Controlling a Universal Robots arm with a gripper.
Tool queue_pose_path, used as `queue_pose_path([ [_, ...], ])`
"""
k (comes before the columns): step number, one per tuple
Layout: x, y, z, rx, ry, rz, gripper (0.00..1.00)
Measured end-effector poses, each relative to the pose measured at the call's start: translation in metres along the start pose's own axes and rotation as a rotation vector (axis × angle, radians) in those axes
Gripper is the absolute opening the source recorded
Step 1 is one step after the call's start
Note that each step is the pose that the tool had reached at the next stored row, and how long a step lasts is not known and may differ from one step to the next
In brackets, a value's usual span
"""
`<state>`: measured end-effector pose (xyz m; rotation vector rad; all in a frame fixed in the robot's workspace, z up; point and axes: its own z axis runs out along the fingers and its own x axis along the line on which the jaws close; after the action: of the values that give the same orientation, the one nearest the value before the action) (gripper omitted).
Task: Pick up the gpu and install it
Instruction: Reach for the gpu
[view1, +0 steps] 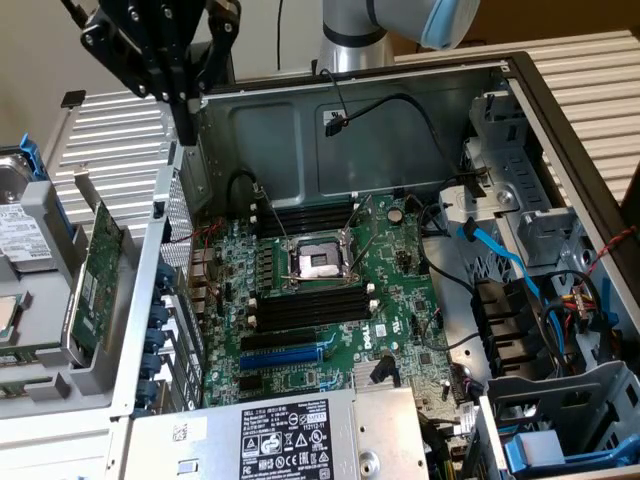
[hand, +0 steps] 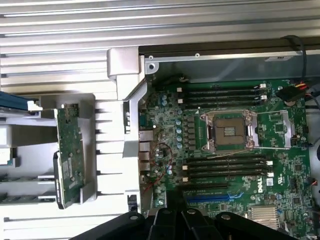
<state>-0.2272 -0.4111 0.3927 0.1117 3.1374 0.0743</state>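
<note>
The gpu (view1: 95, 275) stands on edge in a grey rack (view1: 60, 385) at the exterior view's left, outside the case (view1: 400, 110). The gripper (view1: 184, 128), closed and empty, hangs above the case's wall: approach stage, likely needing jaws opened first

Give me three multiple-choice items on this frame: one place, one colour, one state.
1. Where is the gpu?
A. on edge in the grey rack outside the case
B. installed inside the case
C. in the gripper

2. What colour is the SATA cable by the drive cage?
A. red
B. blue
C. yellow

3. The gripper is:
A. open
B. shut on the gpu
C. shut, holding nothing

Key:
1 A: the card stands in the rack on the exterior view's left.
2 B: the cable running past the cage is blue.
3 C: the fingers are together above the case edge, with nothing between them.
</note>
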Motion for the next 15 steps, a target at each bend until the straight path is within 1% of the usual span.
queue_pose_path([
  [5, 0.021, -0.0033, -0.0001, 0.0003, 0.004, 0.0, 0.11],
  [15, 0.066, -0.0124, -0.0005, 0.0003, 0.0044, 0.0, 0.11],
])
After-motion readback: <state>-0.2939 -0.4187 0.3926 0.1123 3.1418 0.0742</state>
